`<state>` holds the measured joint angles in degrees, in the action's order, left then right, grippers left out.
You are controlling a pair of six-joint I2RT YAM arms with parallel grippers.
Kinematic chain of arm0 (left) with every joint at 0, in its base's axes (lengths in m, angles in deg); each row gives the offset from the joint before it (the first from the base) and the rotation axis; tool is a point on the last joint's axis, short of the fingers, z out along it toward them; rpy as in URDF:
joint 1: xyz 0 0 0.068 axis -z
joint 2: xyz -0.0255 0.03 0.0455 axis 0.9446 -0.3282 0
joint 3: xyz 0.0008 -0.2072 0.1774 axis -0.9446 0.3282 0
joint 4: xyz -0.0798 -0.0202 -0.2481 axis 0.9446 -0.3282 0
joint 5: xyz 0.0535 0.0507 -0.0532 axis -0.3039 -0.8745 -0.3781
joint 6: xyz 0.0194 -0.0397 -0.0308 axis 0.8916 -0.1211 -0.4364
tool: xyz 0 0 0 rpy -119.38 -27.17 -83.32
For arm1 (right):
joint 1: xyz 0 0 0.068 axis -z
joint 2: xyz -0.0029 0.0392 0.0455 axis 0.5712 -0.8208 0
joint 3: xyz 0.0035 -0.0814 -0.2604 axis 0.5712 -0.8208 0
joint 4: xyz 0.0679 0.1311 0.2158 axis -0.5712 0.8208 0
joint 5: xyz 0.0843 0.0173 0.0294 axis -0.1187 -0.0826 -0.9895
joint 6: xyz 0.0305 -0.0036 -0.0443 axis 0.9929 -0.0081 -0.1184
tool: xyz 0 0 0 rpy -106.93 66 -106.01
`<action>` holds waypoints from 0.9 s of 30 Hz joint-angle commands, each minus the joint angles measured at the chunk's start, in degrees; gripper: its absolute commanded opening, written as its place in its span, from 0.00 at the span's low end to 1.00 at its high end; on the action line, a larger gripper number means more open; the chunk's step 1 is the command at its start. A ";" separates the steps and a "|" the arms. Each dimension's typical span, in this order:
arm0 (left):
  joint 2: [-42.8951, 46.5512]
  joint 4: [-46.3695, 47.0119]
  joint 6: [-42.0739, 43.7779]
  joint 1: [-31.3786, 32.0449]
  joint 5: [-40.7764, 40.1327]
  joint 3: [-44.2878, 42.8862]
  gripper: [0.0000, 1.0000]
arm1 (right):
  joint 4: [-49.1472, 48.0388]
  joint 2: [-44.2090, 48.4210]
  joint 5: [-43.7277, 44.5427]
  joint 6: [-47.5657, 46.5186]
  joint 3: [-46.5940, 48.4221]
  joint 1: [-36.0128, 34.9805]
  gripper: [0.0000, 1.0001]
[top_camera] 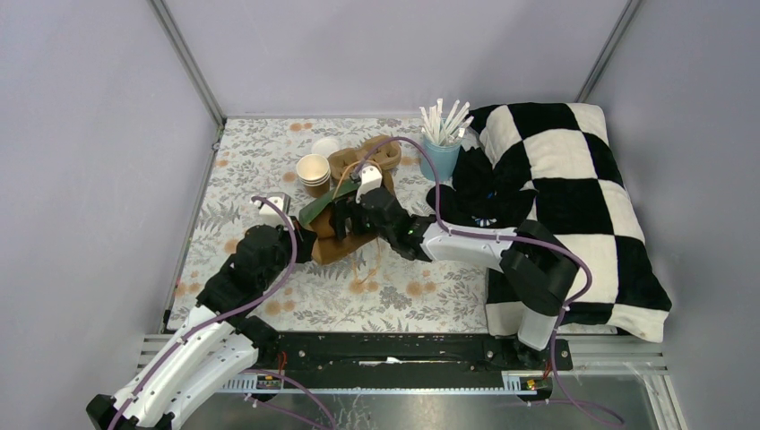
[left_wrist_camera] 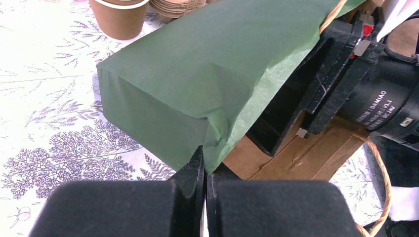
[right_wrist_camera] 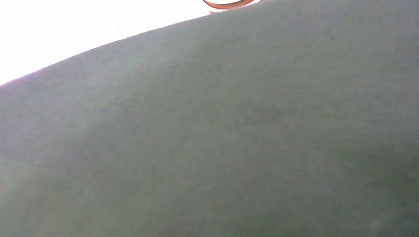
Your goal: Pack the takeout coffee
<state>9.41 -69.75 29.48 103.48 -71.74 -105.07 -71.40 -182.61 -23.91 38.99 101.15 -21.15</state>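
From the top camera I see the left gripper [top_camera: 303, 224] and the right gripper [top_camera: 346, 220] meeting mid-table over a green paper bag [top_camera: 321, 209]. The bag lies on its side, its long axis running from near-left to far-right. The tan paper cups [top_camera: 314, 168] stand just beyond the green bag, on the far side from both arms. A white lid [top_camera: 325, 146] sits behind them and the pulp carrier [top_camera: 367, 159] is to their right; nothing looks packed yet. In the left wrist view the left gripper [left_wrist_camera: 205, 159] is clenched tight with a corner of the green paper bag [left_wrist_camera: 197, 84] caught at its tips, which I read as a pinch on the bag's lip. The right gripper [left_wrist_camera: 289, 131] sits at what I take for the bag's open end, jaws spread and holding nothing that I can see. One of the tan paper cups [left_wrist_camera: 118, 19] shows at the far left, past the bag's closed end. The right wrist view is filled by the green paper bag [right_wrist_camera: 209, 138] pressed close to the lens, so it tells me nothing about its own fingers. My judgement is that the left arm is tied up holding the bag, so the free right arm must do the fetching. The cups lie beyond and to the left of its fingers.
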 commanded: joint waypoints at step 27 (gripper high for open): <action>-12.42 -6.72 -5.38 0.07 -7.35 -13.13 0.00 | -1.95 1.00 -0.19 -6.98 2.82 -4.20 0.19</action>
<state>0.01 -75.08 26.75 103.50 -76.70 -113.82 -75.73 -186.91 -23.99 34.57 104.19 -23.62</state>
